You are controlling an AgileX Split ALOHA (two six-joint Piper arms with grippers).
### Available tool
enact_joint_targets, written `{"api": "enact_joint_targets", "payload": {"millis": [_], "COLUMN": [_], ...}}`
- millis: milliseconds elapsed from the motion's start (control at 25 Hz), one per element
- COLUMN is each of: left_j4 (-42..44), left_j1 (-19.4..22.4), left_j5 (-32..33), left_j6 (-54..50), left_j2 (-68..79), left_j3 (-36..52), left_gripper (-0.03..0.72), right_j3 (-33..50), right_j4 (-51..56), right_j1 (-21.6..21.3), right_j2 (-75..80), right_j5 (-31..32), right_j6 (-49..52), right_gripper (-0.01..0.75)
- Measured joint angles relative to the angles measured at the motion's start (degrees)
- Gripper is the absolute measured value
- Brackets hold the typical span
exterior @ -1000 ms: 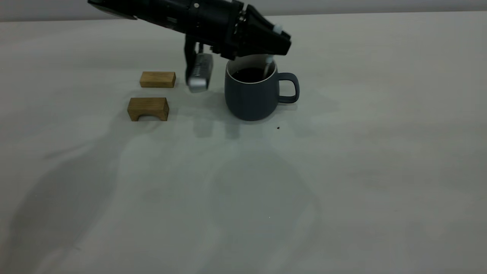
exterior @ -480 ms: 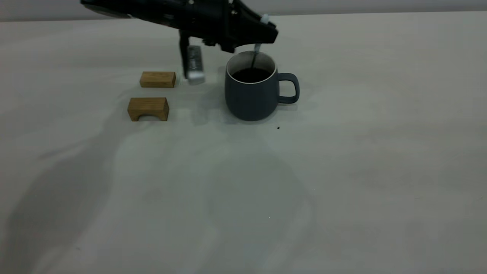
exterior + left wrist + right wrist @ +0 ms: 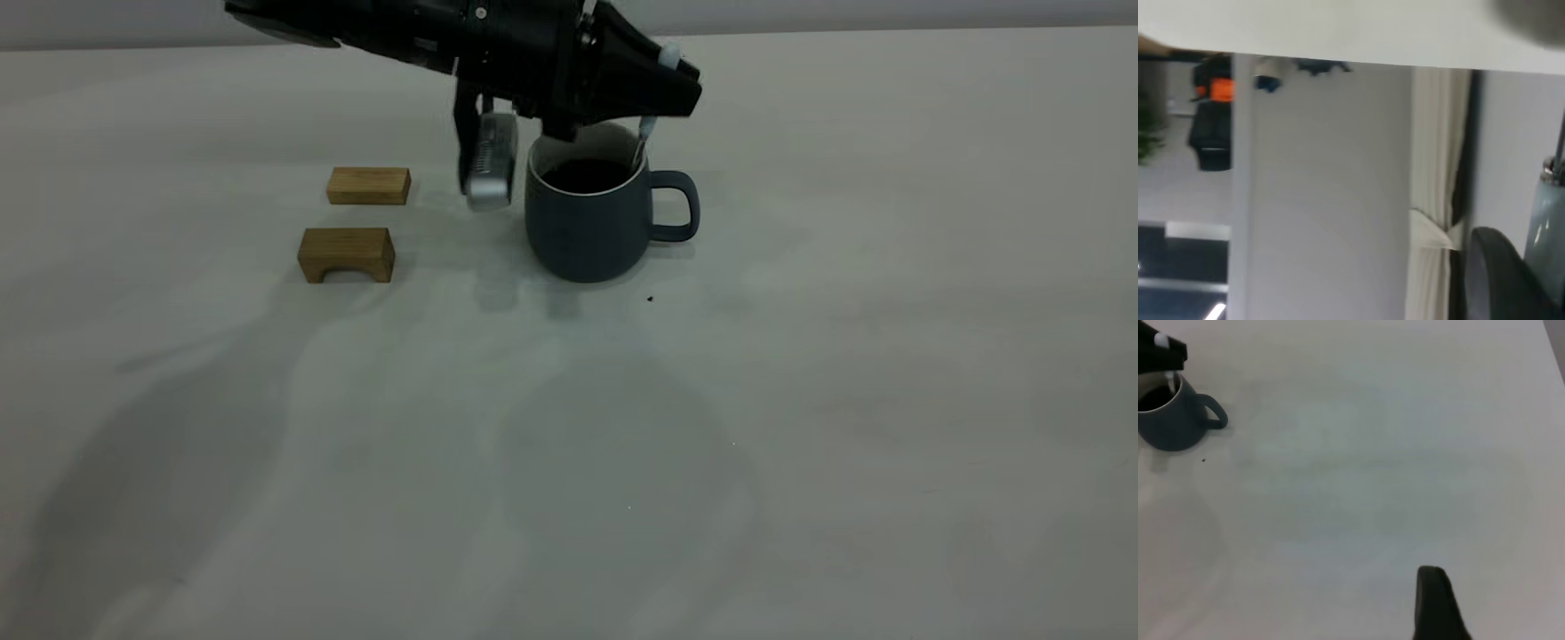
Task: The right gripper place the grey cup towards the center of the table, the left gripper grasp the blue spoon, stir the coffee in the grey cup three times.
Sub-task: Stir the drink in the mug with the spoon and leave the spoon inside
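Exterior view, cup: we log the grey cup upright near the table centre, coffee inside, handle facing the right arm's side.
Exterior view, left gripper: over the rim, clamped on the blue spoon, whose neck dips beside the handle-side wall.
Exterior view, extras: two wooden blocks close together.
Left wrist view: mostly background.
Right wrist view, right gripper: parked far from the cup; we cannot tell whether its jaws are open or closed.
Handling: we judge the spoon light, stiff, slippery; hold the handle high.

My black left end effector holds the pale-blue spoon; slate-grey cup, white inside, dark coffee; tan blocks; pale bench.
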Motion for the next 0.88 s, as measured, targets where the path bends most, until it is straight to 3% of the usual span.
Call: {"api": "enact_joint_targets", "payload": {"millis": [360, 880], "left_j4": [6.44, 5.11], "left_j1": [5.05, 5.05], "left_j5": [0.02, -2.56], "left_j6": [-6.32, -7.61], "left_j2": [0.00, -0.06], "left_j3": [0.00, 0.00], "left_gripper": [0.125, 0.121], "right_j3": [0.00, 0.00], "right_j4": [0.00, 0.00], "right_j1": [0.00, 0.00], "right_j2": [0.00, 0.00], "right_j5": [0.00, 0.00], "right_j6": [0.00, 0.00], "right_gripper": [0.500, 0.500]}}
